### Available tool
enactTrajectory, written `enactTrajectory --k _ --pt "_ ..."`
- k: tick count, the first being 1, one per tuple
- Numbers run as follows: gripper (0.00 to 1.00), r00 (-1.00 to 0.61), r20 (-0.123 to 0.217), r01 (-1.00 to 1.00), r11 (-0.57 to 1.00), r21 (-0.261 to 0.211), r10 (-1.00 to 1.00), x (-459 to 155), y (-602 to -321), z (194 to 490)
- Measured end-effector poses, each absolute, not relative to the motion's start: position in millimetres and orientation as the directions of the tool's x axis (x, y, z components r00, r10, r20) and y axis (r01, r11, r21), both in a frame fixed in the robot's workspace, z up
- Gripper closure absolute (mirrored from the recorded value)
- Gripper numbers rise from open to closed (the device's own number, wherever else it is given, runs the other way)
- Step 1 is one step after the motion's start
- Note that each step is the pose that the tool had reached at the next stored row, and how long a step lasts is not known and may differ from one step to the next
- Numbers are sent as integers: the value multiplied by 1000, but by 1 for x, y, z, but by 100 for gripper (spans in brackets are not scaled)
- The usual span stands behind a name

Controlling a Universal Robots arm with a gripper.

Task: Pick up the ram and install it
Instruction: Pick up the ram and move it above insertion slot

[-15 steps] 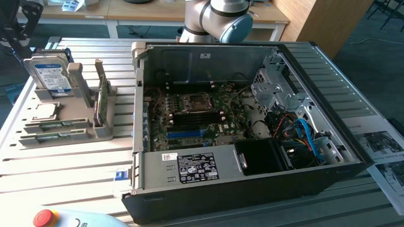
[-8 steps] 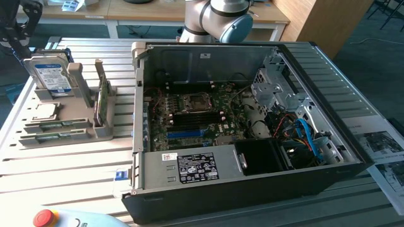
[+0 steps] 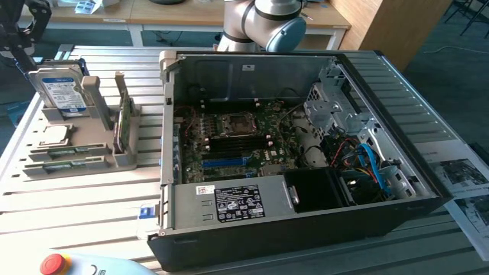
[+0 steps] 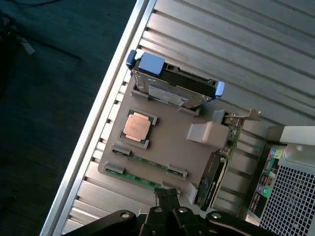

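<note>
1. Gripper (image 4: 167, 196) hung well above the tray (image 4: 172, 142), touching nothing.
2. Fingers (image 4: 173, 200) were pressed together at the tips, w/ nothing pinched btw them.
3. Ram (image 4: 134, 178) lay flat in the tray's outermost slot, at the end furthest from the HDD (image 4: 172, 86). Not yet picked up.
4. In ext. view the ram (image 3: 65, 167) sat along the tray's near edge.
5. 2nd stick (image 4: 150, 161) lay parallel just beside the ram, one slot inward, btw ram & CPU (image 4: 137, 127).
6. CPU sat flat in a square recess, btw the sticks & the HDD.
7. HDD stood on edge at the tray's far end. Its blue-white label showed in ext. view.
8. Card (image 4: 211, 179) stood upright on the tray side nearest the case (image 3: 306, 229).
9. In wrist view the fingertips appeared over the ram's end nearest the card.
10. Case lay open on the slatted table (image 3: 77, 200), to ext. view's right of the tray.
11. Inside the case: mobo (image 3: 267, 150) w/ a socket (image 3: 235, 123), plus black & blue slots (image 3: 229, 148) just beside it.
12. Arm (image 3: 267, 23) rose behind the case.
13. Red button (image 3: 54, 263) sat at the table's near edge, ext. view's left.
</note>
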State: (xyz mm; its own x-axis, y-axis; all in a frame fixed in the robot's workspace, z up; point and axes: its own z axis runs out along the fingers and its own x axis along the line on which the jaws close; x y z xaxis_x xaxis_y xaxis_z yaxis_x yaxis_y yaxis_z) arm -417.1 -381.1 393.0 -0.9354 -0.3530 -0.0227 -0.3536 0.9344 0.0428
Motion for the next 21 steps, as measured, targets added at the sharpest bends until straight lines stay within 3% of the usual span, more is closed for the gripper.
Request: enactTrajectory --k 21 --pt "90 -739 -22 -674 738 41 -673 -417 -381 393"
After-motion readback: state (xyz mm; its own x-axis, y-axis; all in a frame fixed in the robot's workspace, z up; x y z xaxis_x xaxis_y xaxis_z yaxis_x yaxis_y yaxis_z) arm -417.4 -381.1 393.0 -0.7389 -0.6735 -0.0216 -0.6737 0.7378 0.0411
